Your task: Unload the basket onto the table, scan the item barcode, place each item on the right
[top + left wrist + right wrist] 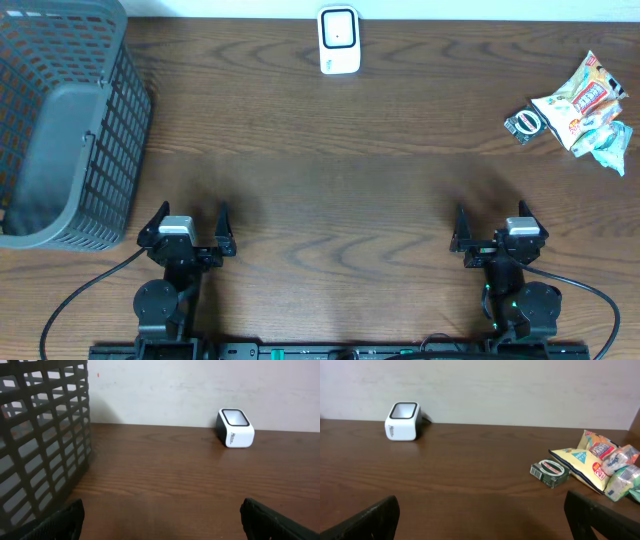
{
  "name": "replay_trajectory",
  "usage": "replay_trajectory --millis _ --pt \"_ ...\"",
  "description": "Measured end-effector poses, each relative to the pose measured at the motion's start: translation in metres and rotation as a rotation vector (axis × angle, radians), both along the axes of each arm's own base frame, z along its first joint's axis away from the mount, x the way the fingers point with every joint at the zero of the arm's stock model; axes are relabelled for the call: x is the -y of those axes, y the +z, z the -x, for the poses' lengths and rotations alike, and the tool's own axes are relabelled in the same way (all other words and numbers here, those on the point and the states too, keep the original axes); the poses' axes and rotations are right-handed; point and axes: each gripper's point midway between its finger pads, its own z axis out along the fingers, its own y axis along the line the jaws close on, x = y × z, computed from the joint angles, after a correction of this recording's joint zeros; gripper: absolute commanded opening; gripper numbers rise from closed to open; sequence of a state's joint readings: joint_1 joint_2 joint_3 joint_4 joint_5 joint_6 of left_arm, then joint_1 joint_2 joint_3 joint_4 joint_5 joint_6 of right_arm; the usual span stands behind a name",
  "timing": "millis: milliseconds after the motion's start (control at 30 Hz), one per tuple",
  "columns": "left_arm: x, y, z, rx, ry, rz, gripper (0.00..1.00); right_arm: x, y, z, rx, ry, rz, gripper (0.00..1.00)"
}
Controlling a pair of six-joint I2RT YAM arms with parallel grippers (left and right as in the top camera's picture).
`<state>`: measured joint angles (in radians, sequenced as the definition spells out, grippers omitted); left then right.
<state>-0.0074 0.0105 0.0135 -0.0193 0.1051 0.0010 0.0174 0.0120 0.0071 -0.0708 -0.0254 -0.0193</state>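
A: Where do the items to be scanned sit?

B: In a small pile near the table's (330, 200) far right corner: a yellow snack packet (578, 98), a green-white wrapped packet (606, 142) just beside it toward the right edge, and a small dark green box (524, 124) on the pile's inner side, touching or nearly touching the yellow packet. The white scanner (339, 40) stands at the middle of the far edge.

A: And the arms?

B: Both wait at the near edge. The left gripper (188, 232) and the right gripper (495, 232) each stand with fingers spread wide, grasping nothing, the left one close beside the basket.

A: Why that layout?

B: My guess: the pile lies on the right arm's side so that arm can fetch, the scanner sits centrally where either arm reaches, and the grey mesh basket (60, 130) at the left side likely takes scanned goods.

A: Which way does the yellow packet run?

B: Its long axis lies slantwise, from the pile's inner side toward the far right corner. It lies flat, printed face up. The box's long axis runs slantwise to the far edge. No barcode is legible.
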Motion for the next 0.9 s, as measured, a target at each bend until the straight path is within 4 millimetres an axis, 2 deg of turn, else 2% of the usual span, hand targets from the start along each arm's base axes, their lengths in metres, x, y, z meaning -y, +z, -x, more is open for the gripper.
replay_trajectory --millis 900 --pt "-0.0052 0.0001 0.0000 -0.003 0.031 0.000 0.98 0.0000 0.0000 0.0000 0.000 0.000 0.000 0.99"
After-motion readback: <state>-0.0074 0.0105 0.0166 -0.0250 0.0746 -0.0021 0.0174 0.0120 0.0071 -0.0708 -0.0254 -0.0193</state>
